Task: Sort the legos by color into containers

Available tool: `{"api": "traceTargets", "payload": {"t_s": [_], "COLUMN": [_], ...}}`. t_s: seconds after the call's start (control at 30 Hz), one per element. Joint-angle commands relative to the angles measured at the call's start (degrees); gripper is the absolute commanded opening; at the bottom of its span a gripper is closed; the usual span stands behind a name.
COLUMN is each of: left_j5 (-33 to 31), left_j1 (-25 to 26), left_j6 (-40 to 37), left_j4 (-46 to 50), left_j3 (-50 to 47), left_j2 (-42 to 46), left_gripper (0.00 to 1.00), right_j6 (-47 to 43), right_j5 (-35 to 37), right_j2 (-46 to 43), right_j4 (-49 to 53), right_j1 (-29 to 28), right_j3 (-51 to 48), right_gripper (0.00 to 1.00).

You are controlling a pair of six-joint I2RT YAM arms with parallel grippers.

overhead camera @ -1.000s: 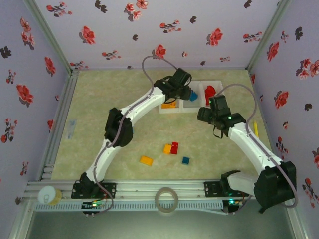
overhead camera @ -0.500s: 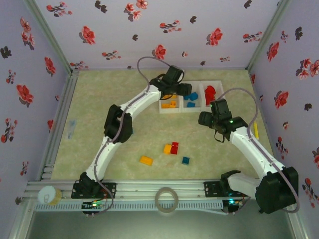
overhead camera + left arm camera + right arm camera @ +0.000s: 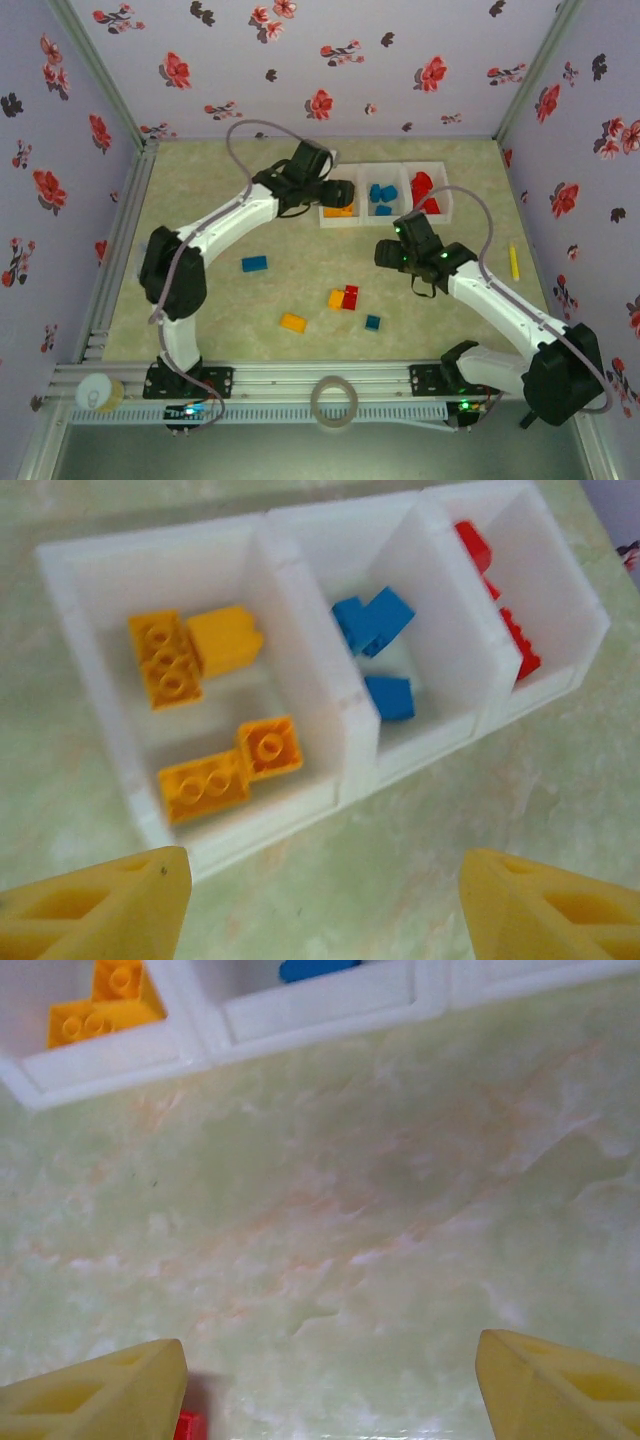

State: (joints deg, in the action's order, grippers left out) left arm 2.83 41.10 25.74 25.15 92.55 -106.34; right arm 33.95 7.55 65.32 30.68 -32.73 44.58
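Note:
The white three-compartment tray (image 3: 365, 221) holds orange legos (image 3: 200, 660) on the left, blue legos (image 3: 375, 625) in the middle and red legos (image 3: 500, 610) on the right. My left gripper (image 3: 343, 191) hovers over the left of the tray (image 3: 315, 630), open and empty (image 3: 325, 920). My right gripper (image 3: 381, 254) hangs over bare table in front of the tray (image 3: 320, 1005), open with nothing between its fingers (image 3: 330, 1400). A red brick (image 3: 187, 1426) peeks out beside its left finger. Loose legos lie nearer: blue (image 3: 254, 264), orange (image 3: 336, 298), red (image 3: 351, 297), orange (image 3: 293, 322), blue (image 3: 372, 322).
A yellow stick (image 3: 514, 261) lies near the right wall. A tape roll (image 3: 334, 401) and a small reel (image 3: 98, 392) sit on the front rail. Flowered walls enclose the green mat (image 3: 200, 200) on three sides.
My left gripper opened and let a blue brick drop into the middle compartment, then swung left over the orange compartment. The right arm moved left and nearer. A loose blue brick came into sight.

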Motion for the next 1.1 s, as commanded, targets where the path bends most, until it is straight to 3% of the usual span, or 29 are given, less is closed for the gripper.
{"api": "traceTargets", "payload": {"t_s": [0.0, 0.37, 0.73, 1.07], "left_j5": [-2.12, -2.99, -3.06, -3.14], "left_j1": [-0.64, -1.29, -1.49, -1.63], "left_j6": [1.51, 3.81, 3.6, 3.31], "left_j4": [-0.99, -1.81, -1.5, -0.97], "left_j3": [-6.59, -22.16, -22.86, -22.86], "left_j2": [4.29, 13.38, 15.29, 15.79], "left_gripper": [0.71, 0.71, 0.7, 0.69], "right_j6": [5.98, 15.19, 19.2, 20.79], "right_j5": [2.66, 4.2, 4.46, 5.21], "right_j2": [1.57, 7.82, 12.5, 11.94], "right_j4": [-2.19, -6.22, -6.23, -4.76], "right_j1": [-3.92, -15.99, -22.67, -24.35], "right_j3": [-1.38, -3.26, -3.85, -5.41], "right_gripper": [0.76, 0.75, 0.74, 0.73]}}
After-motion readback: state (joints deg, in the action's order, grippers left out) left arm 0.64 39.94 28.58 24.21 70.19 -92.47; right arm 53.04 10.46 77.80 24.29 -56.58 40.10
